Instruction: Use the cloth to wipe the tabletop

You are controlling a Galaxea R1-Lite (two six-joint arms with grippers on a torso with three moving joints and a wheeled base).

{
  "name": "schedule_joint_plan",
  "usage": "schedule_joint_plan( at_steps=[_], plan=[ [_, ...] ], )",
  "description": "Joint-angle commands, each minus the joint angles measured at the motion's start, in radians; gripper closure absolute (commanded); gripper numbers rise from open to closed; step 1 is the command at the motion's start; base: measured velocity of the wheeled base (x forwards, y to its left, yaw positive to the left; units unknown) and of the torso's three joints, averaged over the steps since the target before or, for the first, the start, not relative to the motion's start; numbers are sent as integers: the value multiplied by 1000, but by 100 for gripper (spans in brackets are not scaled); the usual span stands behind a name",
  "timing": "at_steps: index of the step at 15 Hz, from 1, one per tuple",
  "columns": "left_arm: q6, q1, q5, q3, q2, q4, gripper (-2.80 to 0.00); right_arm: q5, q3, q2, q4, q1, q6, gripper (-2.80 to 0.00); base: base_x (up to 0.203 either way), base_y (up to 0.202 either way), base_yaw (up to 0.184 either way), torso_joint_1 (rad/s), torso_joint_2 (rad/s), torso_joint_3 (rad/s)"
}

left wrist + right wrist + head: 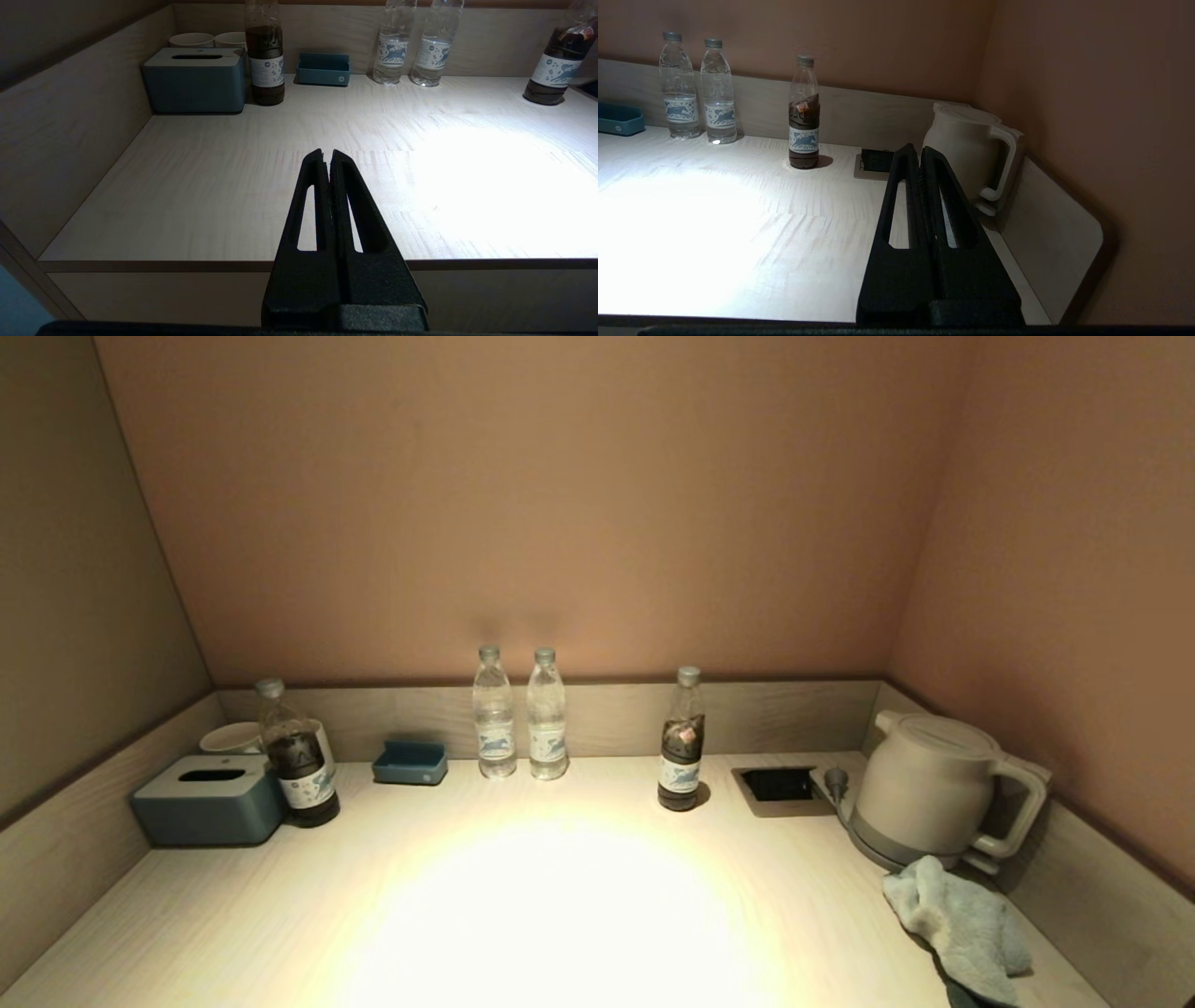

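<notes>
A crumpled light blue-grey cloth (962, 924) lies on the light wooden tabletop (560, 896) at the front right, just in front of the kettle. Neither gripper shows in the head view. My left gripper (327, 154) is shut and empty, held above the front edge of the tabletop (233, 186) on the left side. My right gripper (920, 150) is shut and empty, held above the front right part of the tabletop (738, 224) and pointing toward the kettle. Its fingers (896, 210) hide the cloth in the right wrist view.
A white kettle (924, 784) stands in the back right corner beside a recessed socket (780, 786). Along the back wall stand a dark bottle (681, 747), two clear water bottles (493, 719), a blue tray (411, 763), another dark bottle (294, 756), a tissue box (210, 798) and cups (233, 737).
</notes>
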Motion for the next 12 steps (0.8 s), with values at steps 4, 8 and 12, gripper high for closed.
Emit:
schedule_joint_plan(
  at_steps=[4,8,12],
  plan=[
    [0,0,0,0,0,0,0,1,65,0,-4,0,0,0,0,0,0,0,0,0],
    [0,0,0,0,0,0,0,0,111,0,31,0,28,0,0,0,0,0,0,0],
    [0,0,0,0,0,0,0,0,111,0,108,0,95,0,0,0,0,0,0,0]
  ],
)
